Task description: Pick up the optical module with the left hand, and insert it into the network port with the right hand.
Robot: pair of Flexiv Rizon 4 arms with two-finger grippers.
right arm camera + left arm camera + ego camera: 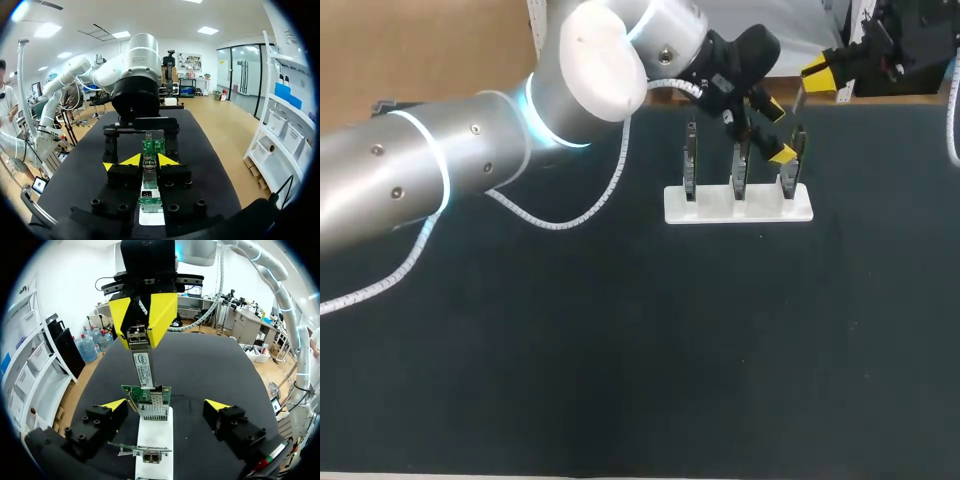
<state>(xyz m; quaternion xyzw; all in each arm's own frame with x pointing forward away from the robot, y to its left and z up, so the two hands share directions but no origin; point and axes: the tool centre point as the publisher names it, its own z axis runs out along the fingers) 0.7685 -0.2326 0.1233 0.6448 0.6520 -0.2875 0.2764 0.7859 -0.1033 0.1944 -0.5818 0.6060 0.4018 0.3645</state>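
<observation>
While our right gripper (pixel 140 335) clamps narrow on optical module (pixel 143 362), module tip sits at port mouth of network card (pixel 150 402) on white stand (pixel 155 440). Our left gripper (pixel 166 404) gapes wide, holding nothing, card between its fingers, right gripper at twelve o'clock beyond.

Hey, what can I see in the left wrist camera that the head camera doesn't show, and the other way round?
Only the left wrist view: the labelled face of the optical module, pinched between the yellow tips of the right gripper, its lower end at the metal port of a network card. Only the head view: three upright cards in a row, and the left arm coming in from the left. Both: the white base holding the cards, the left gripper open by them, and the black table.
</observation>
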